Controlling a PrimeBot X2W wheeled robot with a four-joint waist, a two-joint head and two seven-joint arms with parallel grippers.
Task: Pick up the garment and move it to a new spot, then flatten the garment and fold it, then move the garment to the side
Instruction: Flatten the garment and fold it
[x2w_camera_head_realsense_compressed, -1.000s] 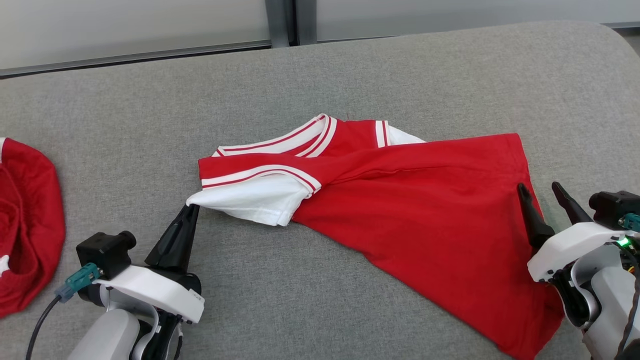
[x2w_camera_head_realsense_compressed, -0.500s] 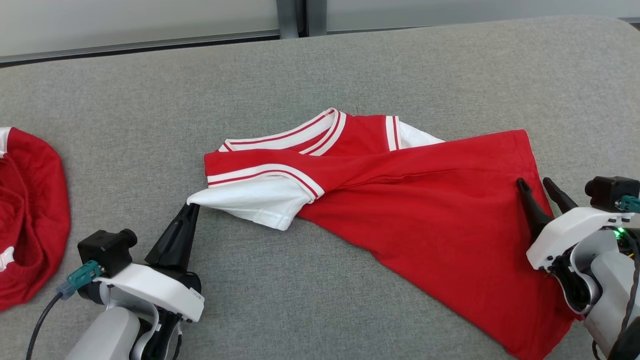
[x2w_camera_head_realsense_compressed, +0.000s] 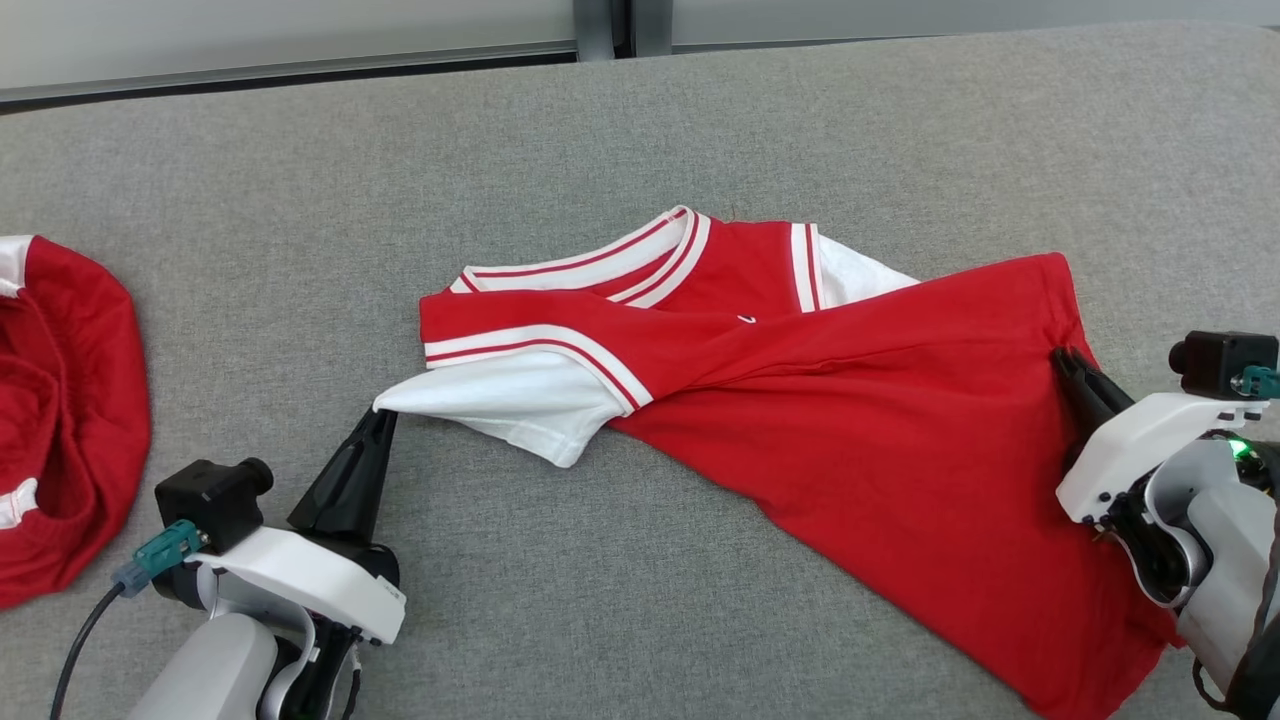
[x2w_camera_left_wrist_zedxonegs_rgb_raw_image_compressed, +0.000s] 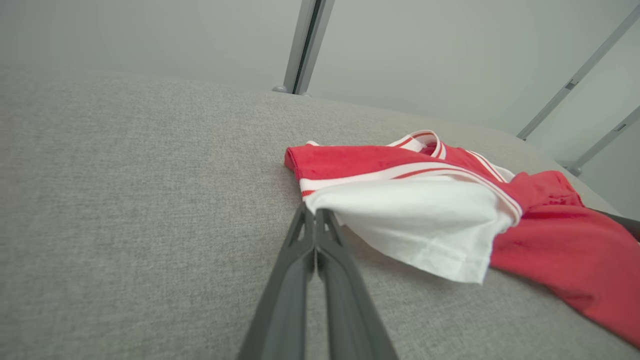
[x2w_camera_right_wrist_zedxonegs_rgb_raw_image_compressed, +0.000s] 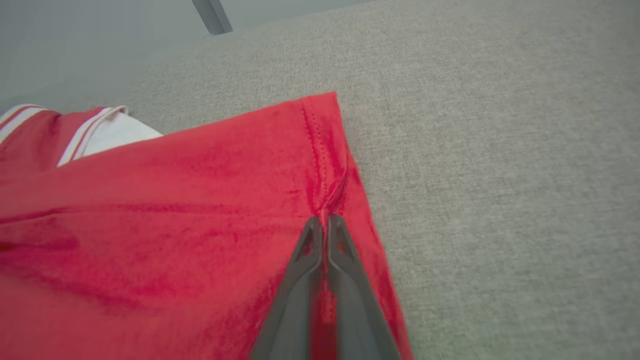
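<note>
The garment (x2w_camera_head_realsense_compressed: 880, 420) is a red shirt with white sleeves and red-and-white striped trim, lying rumpled across the middle and right of the grey surface. My left gripper (x2w_camera_head_realsense_compressed: 385, 415) at the lower left is shut on the tip of the white sleeve (x2w_camera_head_realsense_compressed: 500, 400); in the left wrist view the left gripper (x2w_camera_left_wrist_zedxonegs_rgb_raw_image_compressed: 314, 212) pinches the sleeve corner (x2w_camera_left_wrist_zedxonegs_rgb_raw_image_compressed: 415, 220). My right gripper (x2w_camera_head_realsense_compressed: 1068, 358) at the right is shut on a pinch of red fabric near the hem. In the right wrist view the right gripper (x2w_camera_right_wrist_zedxonegs_rgb_raw_image_compressed: 324, 220) holds a gathered fold of the garment (x2w_camera_right_wrist_zedxonegs_rgb_raw_image_compressed: 150, 200).
Another red garment with white trim (x2w_camera_head_realsense_compressed: 60, 420) lies bunched at the left edge. The grey padded surface (x2w_camera_head_realsense_compressed: 300, 200) stretches bare behind and in front of the shirt. A wall and a metal post (x2w_camera_head_realsense_compressed: 600, 20) stand beyond the far edge.
My right gripper's fingers have closed from wide open onto the red fabric by the hem. The head camera has shifted a little. The left gripper keeps its hold on the sleeve.
</note>
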